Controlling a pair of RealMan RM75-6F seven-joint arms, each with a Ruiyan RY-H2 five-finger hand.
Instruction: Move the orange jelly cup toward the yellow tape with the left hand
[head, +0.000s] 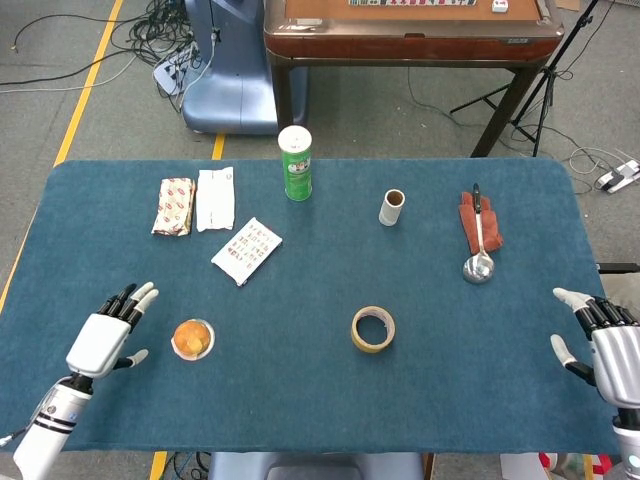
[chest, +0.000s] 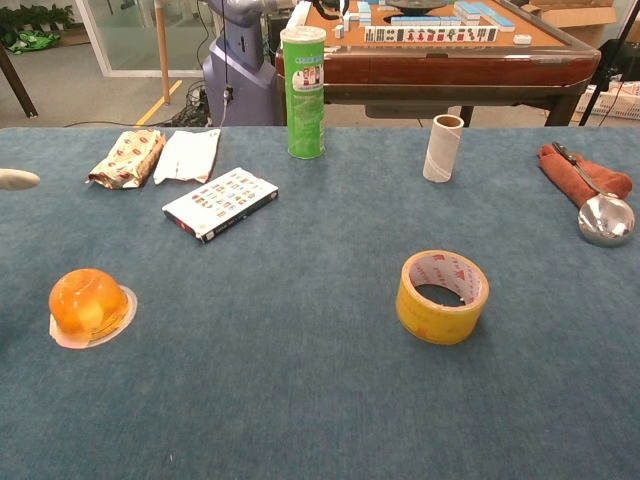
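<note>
You were at the reach-in step here: your left hand (head: 106, 336) hovered just left of the orange jelly cup (head: 193, 339) with fingers spread and nothing in them, not touching it, while the cup sat on the blue table cloth (head: 300, 390) near the front-left, well apart from the yellow tape (head: 373, 329) off to its right. Next move, I'd say, called for getting the fingers around the cup, then carrying it rightward to the tape. Your right hand (head: 603, 346) sat spread and empty at the far right edge.
</note>
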